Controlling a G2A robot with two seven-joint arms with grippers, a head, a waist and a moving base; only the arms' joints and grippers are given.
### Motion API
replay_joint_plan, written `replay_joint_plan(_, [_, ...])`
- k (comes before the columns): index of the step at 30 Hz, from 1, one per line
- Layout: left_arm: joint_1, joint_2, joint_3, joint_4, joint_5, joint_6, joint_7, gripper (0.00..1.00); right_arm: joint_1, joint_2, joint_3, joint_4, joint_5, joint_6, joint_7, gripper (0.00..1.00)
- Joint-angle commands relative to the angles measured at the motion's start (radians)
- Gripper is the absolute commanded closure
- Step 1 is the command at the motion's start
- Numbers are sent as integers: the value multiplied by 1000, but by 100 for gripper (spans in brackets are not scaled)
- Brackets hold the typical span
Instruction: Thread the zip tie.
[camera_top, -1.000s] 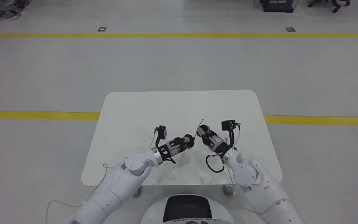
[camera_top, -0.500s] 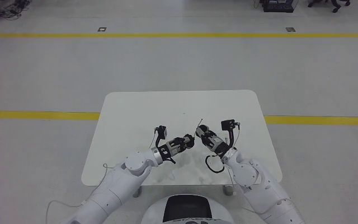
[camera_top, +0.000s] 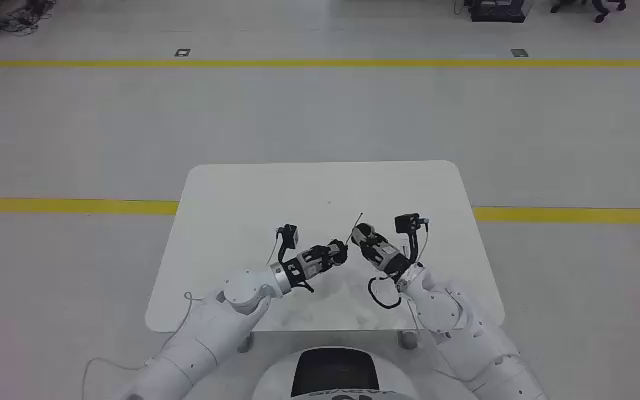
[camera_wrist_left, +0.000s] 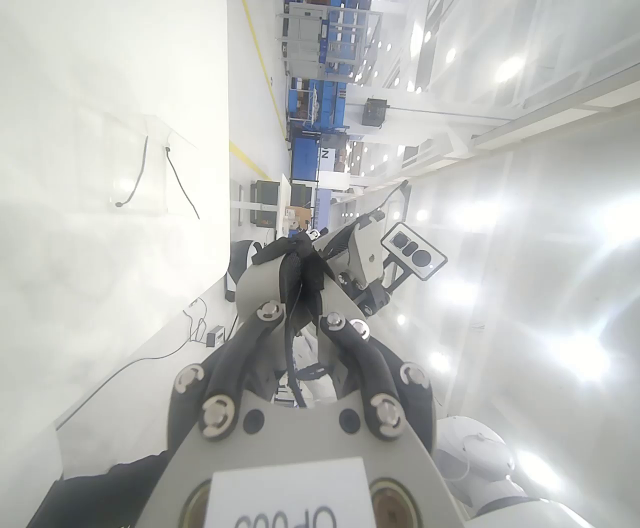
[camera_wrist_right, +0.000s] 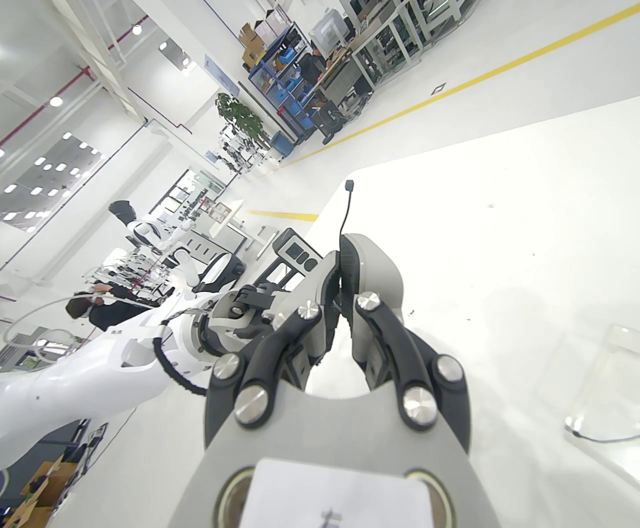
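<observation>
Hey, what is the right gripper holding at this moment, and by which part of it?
A black zip tie. The right gripper pinches its strap, and the head end sticks out past the fingertips.

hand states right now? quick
Right hand: closed on the zip tie, head end sticking out past the fingertips.
Left hand: closed on a thin black strap, apparently the same zip tie.

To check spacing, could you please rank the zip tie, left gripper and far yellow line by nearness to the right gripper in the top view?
1. zip tie, in right gripper
2. left gripper, close beside it
3. far yellow line, beyond table
</observation>
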Motion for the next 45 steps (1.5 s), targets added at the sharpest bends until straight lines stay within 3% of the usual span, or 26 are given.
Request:
replay_joint_plan(1, [0, 0, 0, 0, 0, 0, 0, 100, 1, -1, -3, 1, -9, 10, -4, 100])
replay_joint_plan(10, [0, 0, 0, 0, 0, 0, 0, 100, 7, -8, -12, 4, -36, 80, -23, 100])
replay_joint_plan(14, [0, 0, 0, 0, 0, 0, 0, 100, 10, -10, -14, 7, -34, 87, -23, 100])
replay_joint_plan(39, [9, 1, -4, -10, -1, 6, 27, 100, 0, -7, 21, 18, 47, -15, 37, 100])
replay_joint_plan(45, [7, -1, 3, -11, 4, 11, 21, 100, -2, -4, 18, 4, 63, -15, 47, 100])
